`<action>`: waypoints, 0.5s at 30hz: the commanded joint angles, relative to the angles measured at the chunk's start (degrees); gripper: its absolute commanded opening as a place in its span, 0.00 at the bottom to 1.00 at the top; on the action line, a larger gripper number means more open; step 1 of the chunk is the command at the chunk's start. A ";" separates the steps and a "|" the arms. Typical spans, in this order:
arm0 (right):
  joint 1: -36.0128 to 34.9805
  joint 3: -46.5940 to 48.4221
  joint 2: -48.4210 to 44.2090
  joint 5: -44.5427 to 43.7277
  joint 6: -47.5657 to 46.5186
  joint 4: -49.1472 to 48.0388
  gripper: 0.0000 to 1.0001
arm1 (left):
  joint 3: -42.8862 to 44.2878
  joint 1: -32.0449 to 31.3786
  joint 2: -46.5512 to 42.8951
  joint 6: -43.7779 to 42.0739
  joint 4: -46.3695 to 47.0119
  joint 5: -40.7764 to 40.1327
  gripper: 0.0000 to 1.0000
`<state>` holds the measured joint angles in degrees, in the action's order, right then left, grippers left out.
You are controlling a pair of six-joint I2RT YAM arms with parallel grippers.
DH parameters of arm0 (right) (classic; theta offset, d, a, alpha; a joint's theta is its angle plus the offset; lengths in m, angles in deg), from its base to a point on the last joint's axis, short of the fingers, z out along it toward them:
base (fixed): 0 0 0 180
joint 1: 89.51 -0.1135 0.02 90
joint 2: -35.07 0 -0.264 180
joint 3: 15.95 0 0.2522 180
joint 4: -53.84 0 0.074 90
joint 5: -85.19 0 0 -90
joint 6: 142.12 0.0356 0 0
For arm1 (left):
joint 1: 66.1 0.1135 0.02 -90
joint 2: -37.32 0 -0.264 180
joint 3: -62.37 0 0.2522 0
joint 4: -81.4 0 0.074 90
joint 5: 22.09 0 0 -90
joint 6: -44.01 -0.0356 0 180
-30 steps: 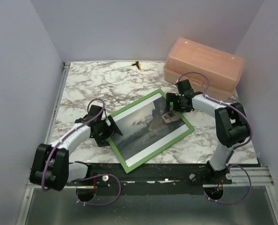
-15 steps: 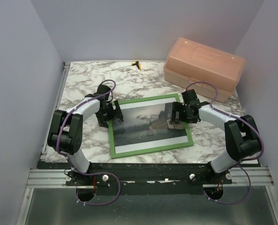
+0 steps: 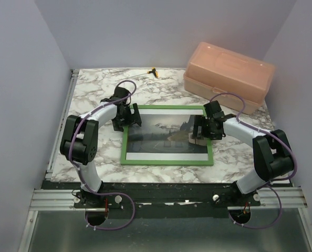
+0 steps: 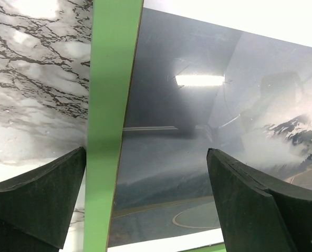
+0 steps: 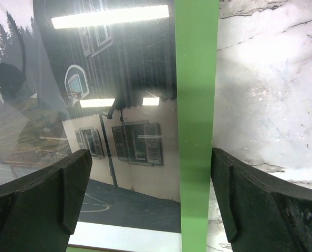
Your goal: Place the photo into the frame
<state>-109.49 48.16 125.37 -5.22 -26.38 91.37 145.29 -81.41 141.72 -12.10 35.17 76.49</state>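
The green frame [image 3: 166,161] lies flat on the marble table, front face up and square to the table's edges. The photo [image 3: 161,137], a grey landscape with a road and a pale house, shows inside it under a reflective face. My left gripper [image 3: 127,117] is open over the frame's left rail near its far corner. In the left wrist view that gripper [image 4: 146,152] straddles the green rail [image 4: 111,131], one finger over marble and one over the photo [image 4: 198,136]. My right gripper [image 3: 198,133] is open over the right rail. That gripper [image 5: 151,153] straddles the rail [image 5: 197,105] beside the photo [image 5: 124,121].
A pink lidded plastic box [image 3: 229,77] stands at the back right, just beyond the right arm. A small yellow and black object [image 3: 154,72] lies at the back edge. Purple walls close in both sides, and a metal rail [image 3: 66,105] runs along the table's left edge.
The frame has turned from a diagonal lie to square with the table. Both arms swung with it; the left gripper has moved to the frame's far left corner.
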 commanded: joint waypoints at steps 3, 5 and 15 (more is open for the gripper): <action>-3.26 1.61 -1.42 7.06 5.82 1.56 1.00 | -1.53 -1.91 -5.39 2.39 0.23 -1.39 0.99; -3.30 2.50 -2.55 5.04 6.03 2.59 1.00 | -0.11 -0.41 -7.53 1.94 -2.12 -5.87 0.98; -3.30 3.61 -14.57 -5.69 4.26 0.36 1.00 | -7.07 1.33 -31.86 -4.95 4.04 -14.46 0.98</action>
<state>-112.44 51.18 117.00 -5.61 -22.12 94.36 143.68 -80.17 121.96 -13.37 32.98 66.00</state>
